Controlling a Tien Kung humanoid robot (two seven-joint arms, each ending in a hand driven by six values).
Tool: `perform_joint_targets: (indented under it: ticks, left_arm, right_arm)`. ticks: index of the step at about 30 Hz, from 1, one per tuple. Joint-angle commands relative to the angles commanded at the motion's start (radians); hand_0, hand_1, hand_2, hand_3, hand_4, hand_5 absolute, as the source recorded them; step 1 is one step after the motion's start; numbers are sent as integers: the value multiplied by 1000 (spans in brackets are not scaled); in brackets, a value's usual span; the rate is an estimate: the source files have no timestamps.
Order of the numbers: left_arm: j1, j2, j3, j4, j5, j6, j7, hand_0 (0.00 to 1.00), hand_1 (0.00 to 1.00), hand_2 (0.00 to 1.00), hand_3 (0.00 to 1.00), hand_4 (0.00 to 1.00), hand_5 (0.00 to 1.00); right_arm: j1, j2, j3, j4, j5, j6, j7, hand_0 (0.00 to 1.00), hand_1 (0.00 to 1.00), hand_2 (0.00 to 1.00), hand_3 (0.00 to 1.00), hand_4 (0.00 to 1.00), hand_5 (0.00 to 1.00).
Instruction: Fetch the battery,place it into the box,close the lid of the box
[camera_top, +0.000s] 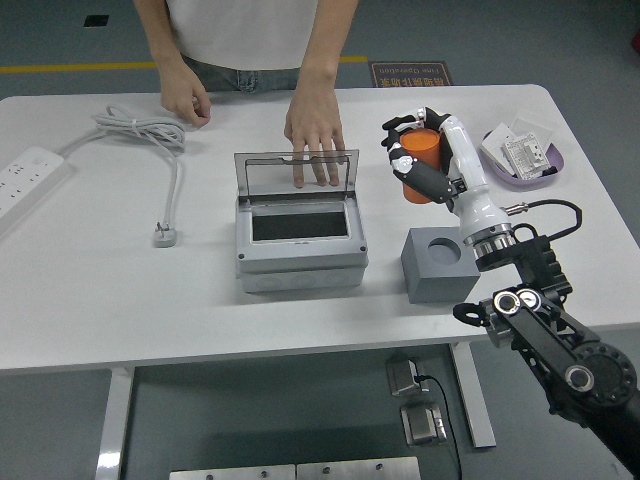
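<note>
Orange battery (419, 160) aloft; box (299, 236) open-lidded

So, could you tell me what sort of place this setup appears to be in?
Probably a robotics lab or industrial workshop: a white worktable on a grey floor with a yellow line, a grey plastic electrical enclosure with a clear lid, and a white power strip.

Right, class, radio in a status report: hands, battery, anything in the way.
Right hand shut on orange battery, above table. Left hand out of view. Box lid up, person's hand behind it. Path clear.
</note>
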Motion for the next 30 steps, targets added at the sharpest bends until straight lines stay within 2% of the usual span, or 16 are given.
perform_joint_targets:
  ticks: [2, 6, 11, 15, 18, 23, 25, 26, 30]
  left_arm:
    - [0, 0, 0, 0, 0, 0, 0, 545, 625, 616, 665, 709, 259]
    - [1, 2, -1, 0, 0, 1, -1, 545, 625, 616, 665, 709, 259]
    - [2, 2, 0, 0, -3, -1, 0, 544, 626, 616, 666, 709, 259]
    - [2, 3, 2, 0, -8, -4, 2, 544, 626, 616, 665, 709, 259]
    - [1, 4, 5, 0, -13, -5, 1, 544, 626, 616, 665, 709, 259]
    - [0, 6, 8, 0, -19, -7, -1, 542, 626, 616, 664, 707, 261]
    - [0, 6, 10, 0, -21, -7, -1, 542, 626, 616, 664, 707, 261]
    - [0, 7, 10, 0, -22, -8, -2, 542, 625, 616, 662, 707, 262]
    - [1, 7, 14, 0, -25, -9, -2, 542, 625, 616, 662, 707, 262]
  right_arm:
    - [10, -9, 3, 30, -67, 12, -23, 2, 130, 201, 224, 2, 2]
    - [34, -30, 8, 83, -194, 22, -52, 2, 130, 201, 224, 2, 2]
    - [59, -50, 15, 107, -330, 32, -83, 2, 103, 221, 252, 2, 2]
    - [90, -82, -21, 109, -484, 76, -145, 2, 94, 218, 258, 2, 2]
    - [116, -93, -61, 88, -608, 129, -205, 2, 94, 218, 258, 2, 2]
    - [153, -66, -102, 26, -764, 205, -301, 2, 95, 216, 258, 2, 2]
    - [167, -46, -113, -5, -811, 216, -322, 2, 95, 216, 258, 2, 2]
    - [177, -30, -119, -27, -838, 219, -331, 2, 96, 186, 206, 2, 2]
    - [209, 23, -131, -105, -897, 216, -341, 2, 96, 186, 206, 2, 2]
